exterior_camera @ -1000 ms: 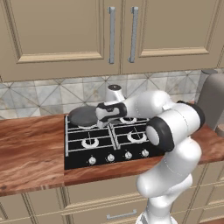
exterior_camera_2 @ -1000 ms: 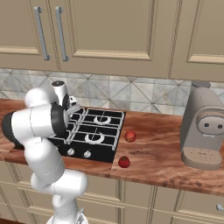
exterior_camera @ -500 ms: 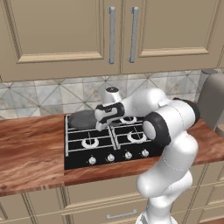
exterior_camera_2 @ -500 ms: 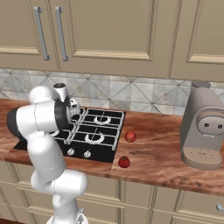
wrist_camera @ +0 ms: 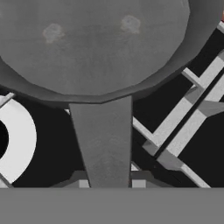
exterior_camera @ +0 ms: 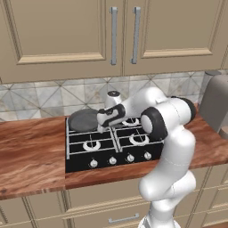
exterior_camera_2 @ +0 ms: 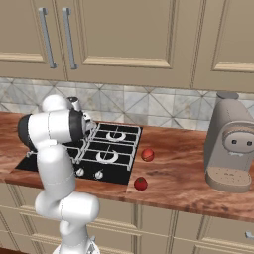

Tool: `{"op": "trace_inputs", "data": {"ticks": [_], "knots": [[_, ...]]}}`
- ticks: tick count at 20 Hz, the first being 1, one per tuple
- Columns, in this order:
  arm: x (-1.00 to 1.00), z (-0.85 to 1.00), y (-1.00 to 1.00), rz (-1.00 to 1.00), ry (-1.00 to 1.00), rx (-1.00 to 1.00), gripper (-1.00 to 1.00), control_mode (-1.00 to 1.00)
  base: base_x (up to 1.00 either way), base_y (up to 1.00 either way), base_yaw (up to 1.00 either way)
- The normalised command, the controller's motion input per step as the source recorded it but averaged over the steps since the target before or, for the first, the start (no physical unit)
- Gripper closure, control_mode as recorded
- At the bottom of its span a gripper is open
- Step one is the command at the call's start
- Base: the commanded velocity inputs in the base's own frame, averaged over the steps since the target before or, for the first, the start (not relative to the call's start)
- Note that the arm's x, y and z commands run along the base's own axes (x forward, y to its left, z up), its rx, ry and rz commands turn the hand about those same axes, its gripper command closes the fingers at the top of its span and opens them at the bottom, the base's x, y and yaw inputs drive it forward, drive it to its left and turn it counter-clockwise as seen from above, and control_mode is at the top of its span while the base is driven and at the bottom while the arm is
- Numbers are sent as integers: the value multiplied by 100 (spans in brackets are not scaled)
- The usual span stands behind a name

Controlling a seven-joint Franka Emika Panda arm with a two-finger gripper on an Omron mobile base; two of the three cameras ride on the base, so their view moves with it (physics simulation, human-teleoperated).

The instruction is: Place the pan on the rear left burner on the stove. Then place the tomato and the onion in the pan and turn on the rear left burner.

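Over the stove (exterior_camera: 107,147), at its ten o'clock corner, the left base view shows the pan (exterior_camera: 83,120) above the rear left burner, its handle clamped by the gripper (exterior_camera: 100,121). From the right base view, two red round items (exterior_camera_2: 147,155) lie at the stove's three o'clock. Seen from the hand view, the pan's handle (wrist_camera: 105,144) runs to six o'clock between the fingertips.

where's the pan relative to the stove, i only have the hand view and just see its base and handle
Observer: The left base view has the pan over the rear left burner, at the back left corner of the stove.
Operator: is the gripper on it
Observer: The gripper sits at the pan's handle; I cannot tell whether it is shut.
Operator: where's the produce
Observer: Two small red round items lie on the counter right of the stove, in the right base view.
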Motion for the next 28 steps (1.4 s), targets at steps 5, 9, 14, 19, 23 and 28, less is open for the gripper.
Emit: {"op": "trace_inputs", "data": {"ticks": [5, 9, 14, 19, 23, 28], "knots": [[26, -21, 8, 0, 1, 0, 100, -100, 0, 0, 0], [1, -6, 4, 0, 3, 0, 100, -100, 0, 0, 0], [0, 0, 0, 0, 0, 0, 100, -100, 0, 0, 0], [0, -2, 1, 0, 0, 0, 100, -100, 0, 0, 0], [-2, 0, 7, 0, 0, 0, 100, -100, 0, 0, 0], [0, 0, 1, 0, 0, 0, -100, -100, 0, 0, 0]]}}
